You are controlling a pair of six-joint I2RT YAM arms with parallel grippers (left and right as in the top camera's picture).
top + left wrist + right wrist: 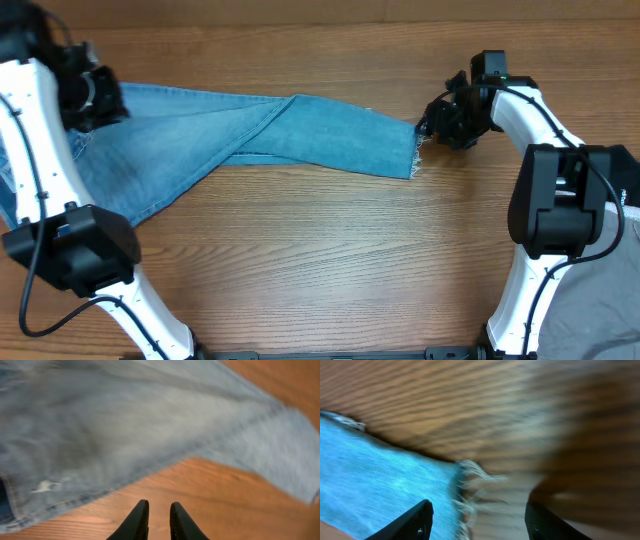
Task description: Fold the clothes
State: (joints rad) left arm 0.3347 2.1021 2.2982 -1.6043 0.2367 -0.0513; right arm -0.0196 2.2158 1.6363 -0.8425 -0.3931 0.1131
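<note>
Flanking jeans (380, 485) hem, right gripper (479, 522) spread wide; left gripper (159, 520) near-closed, empty

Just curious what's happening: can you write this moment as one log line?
jeans: laid out flat | right gripper: open at frayed hem | left gripper: nearly shut, empty

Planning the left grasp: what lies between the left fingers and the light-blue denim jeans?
Left wrist view: only bare brown wooden tabletop between left fingers and light-blue jeans.
</note>
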